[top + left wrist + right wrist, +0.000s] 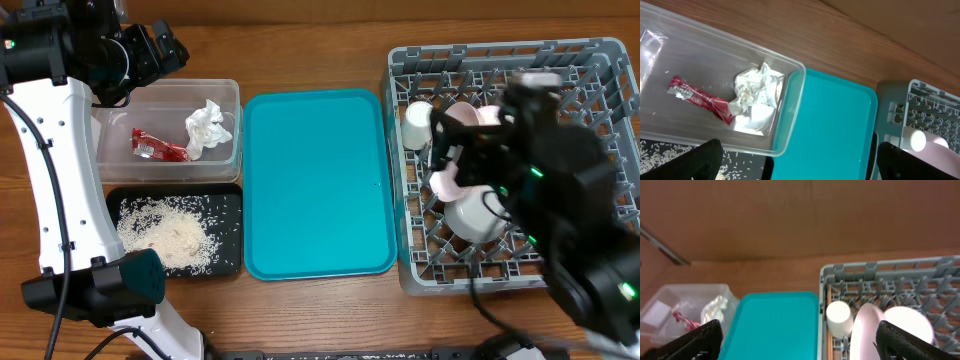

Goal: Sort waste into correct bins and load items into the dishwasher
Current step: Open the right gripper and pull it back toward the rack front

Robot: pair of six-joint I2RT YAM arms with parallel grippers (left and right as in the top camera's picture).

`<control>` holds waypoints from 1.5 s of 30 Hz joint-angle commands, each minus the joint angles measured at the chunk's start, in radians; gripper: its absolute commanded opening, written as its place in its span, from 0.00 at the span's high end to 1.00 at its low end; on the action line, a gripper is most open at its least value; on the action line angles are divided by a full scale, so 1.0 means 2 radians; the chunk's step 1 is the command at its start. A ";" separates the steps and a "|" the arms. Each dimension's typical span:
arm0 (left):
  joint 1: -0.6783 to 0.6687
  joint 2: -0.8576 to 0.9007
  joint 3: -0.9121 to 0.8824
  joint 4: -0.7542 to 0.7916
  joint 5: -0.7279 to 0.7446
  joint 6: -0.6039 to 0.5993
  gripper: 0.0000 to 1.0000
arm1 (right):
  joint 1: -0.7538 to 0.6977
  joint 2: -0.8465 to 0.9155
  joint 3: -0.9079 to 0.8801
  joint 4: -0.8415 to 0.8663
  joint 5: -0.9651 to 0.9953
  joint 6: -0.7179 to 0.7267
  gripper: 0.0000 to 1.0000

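The clear tub [232, 95] holds a crumpled white napkin [208, 128] and a red sachet wrapper [155, 148]. Whitish rice scraps [175, 235] lie in the black tray [228, 200] just below it. At the right, the grey dish rack [610, 70] carries a white cup [418, 122], a plate on edge [452, 150] and a bowl [478, 215]. My left gripper [165, 48] hovers open and empty above the tub's far edge. Above the rack's left part, my right gripper [448, 140] is open and empty too. In the left wrist view the napkin [757, 90] and wrapper [700, 97] lie inside the tub.
A large teal tray [318, 185] with nothing on it sits between the bins and the rack. The wooden table [300, 60] runs behind everything. The right wrist view shows the teal tray [775, 325], the cup [838, 317] and the rack rim [880, 272].
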State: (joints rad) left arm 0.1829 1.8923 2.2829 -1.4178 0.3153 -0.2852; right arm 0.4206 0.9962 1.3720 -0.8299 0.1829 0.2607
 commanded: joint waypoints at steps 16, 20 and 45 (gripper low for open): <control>-0.004 -0.001 0.007 0.000 0.005 -0.003 0.00 | -0.105 -0.291 -0.215 0.022 -0.003 0.001 0.00; -0.004 -0.001 0.007 0.000 0.005 -0.003 0.00 | -0.123 -0.356 -0.295 0.051 -0.003 0.003 0.00; -0.004 -0.001 0.007 0.000 0.005 -0.003 0.00 | -0.208 -0.497 -0.625 0.403 -0.077 0.079 0.00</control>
State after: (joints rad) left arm 0.1829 1.8923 2.2829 -1.4178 0.3157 -0.2852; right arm 0.0082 0.0151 0.1402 -0.0433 0.0303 0.4068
